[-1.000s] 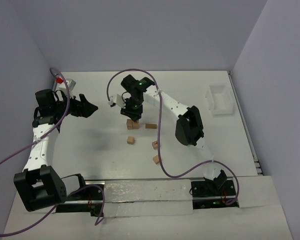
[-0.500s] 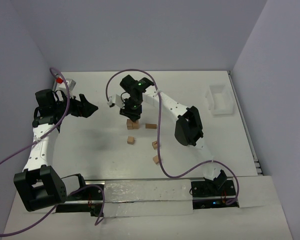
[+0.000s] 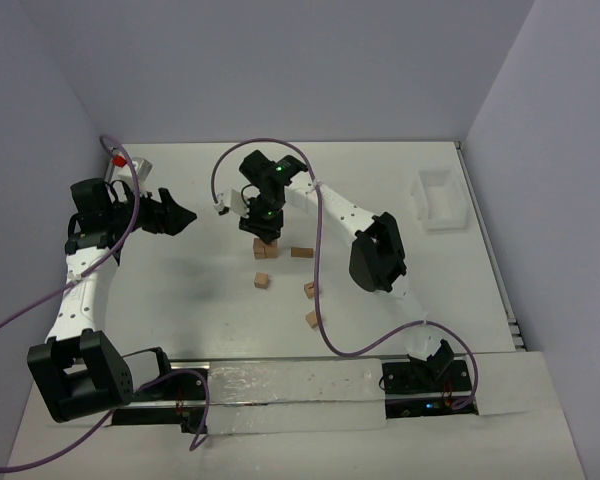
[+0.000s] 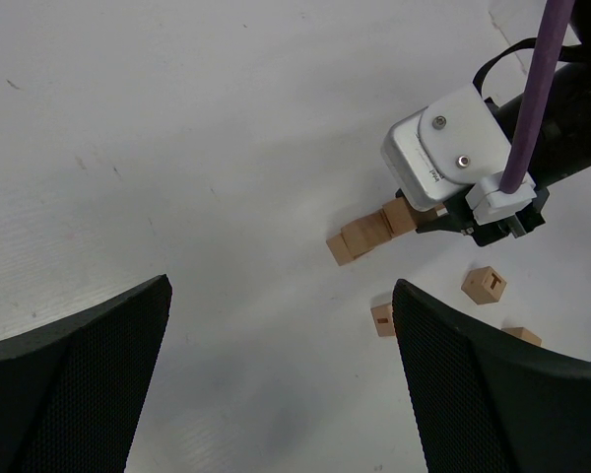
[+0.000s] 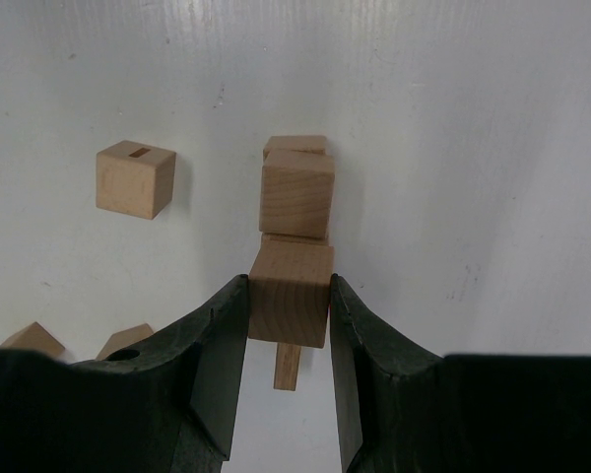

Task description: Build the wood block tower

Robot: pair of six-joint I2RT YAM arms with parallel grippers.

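The right gripper (image 5: 288, 292) clamps 1 wood block (image 5: 292, 307) over the tower (image 5: 296, 192), likely to square it before release. The left gripper (image 4: 281, 296), jaws apart, hangs clear at 9 o'clock.

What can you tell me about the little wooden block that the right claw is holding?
The block is a small plain cube of light-brown wood with smooth faces and faint grain. It sits squarely between the two black fingers of the right claw, which press on opposite sides. It is held directly over the stack of similar blocks on the white table. Whether it rests on the stack cannot be told.
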